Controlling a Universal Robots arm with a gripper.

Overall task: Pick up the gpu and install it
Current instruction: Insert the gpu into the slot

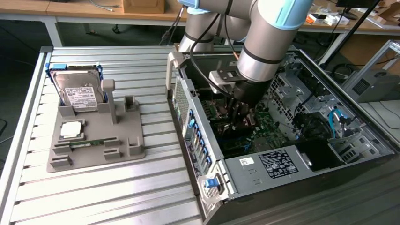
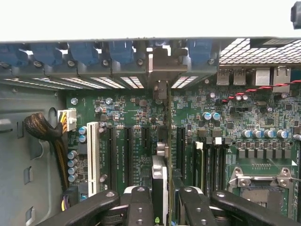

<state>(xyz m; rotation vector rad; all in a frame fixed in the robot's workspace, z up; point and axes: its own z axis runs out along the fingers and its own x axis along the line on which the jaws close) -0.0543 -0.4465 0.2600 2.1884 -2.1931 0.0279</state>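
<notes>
- While it's clamped edge-on between the fingers, the gpu stands upright over the motherboard slots, bracket toward the case's rear wall.
- gripper is down inside the open computer case.
- hard drive sits on the gray holder, on the exterior view's left.

The exterior view looks down at a steep angle from above, taking in the slatted table at 9 o'clock and the open computer case at 3 o'clock. The wrist view sits close inside that case, facing straight at the green circuit board. Both views share the board and the case's slotted back wall.
</notes>
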